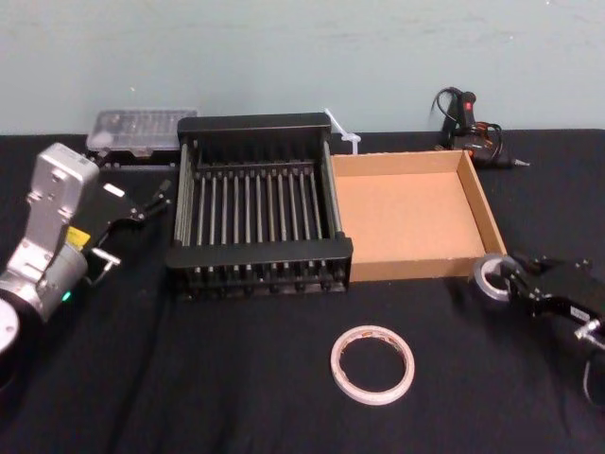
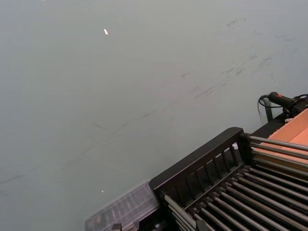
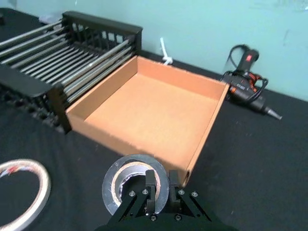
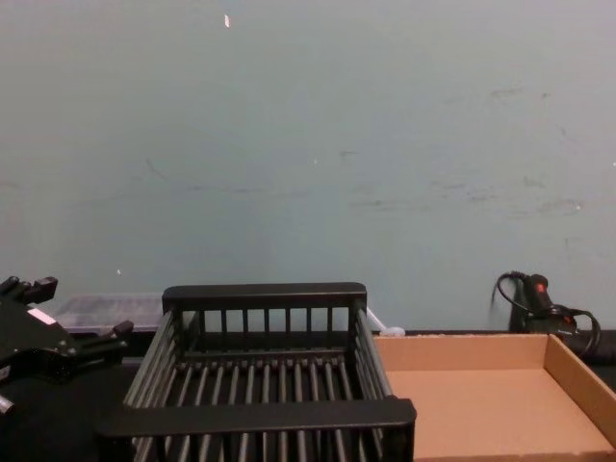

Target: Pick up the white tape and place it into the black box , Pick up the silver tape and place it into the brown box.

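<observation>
As right gripper (image 3: 162, 181) clamps silver tape (image 3: 109, 187) — one white tape (image 1: 337, 365) (loose).

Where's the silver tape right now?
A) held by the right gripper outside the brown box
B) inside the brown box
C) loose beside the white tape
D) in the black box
A: the right gripper clamps the silver tape by its wall, outside the brown box.

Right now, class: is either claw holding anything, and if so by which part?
The right claw grips the silver tape by its ring wall. The left claw is open and holds nothing.
</observation>
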Tool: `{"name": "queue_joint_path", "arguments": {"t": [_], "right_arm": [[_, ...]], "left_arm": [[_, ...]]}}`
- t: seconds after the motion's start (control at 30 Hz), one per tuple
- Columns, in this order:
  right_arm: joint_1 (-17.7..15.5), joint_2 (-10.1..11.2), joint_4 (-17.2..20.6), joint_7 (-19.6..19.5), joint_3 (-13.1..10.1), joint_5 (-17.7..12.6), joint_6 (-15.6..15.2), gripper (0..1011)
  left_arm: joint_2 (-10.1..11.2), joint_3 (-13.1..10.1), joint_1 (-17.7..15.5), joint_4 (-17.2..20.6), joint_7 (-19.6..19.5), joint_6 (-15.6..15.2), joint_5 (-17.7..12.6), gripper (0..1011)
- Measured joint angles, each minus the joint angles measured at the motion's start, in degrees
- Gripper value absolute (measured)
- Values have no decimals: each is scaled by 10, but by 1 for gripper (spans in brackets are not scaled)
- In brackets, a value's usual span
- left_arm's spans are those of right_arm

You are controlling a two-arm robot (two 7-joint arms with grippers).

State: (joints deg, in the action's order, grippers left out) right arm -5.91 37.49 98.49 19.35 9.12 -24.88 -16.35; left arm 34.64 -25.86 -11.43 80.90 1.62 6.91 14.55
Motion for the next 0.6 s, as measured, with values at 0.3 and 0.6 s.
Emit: {"name": "queue_joint_path", "arguments": {"t": [0.3, 0.6], "right_arm": [[57, -31, -39, -11, 15, 21, 6, 173], [111, -60, -88, -12, 32, 41, 8, 173]], "left_arm": [[0, 0, 0, 0, 0, 0, 0, 1001], [0, 0, 0, 0, 0, 0, 0, 1001]]}}
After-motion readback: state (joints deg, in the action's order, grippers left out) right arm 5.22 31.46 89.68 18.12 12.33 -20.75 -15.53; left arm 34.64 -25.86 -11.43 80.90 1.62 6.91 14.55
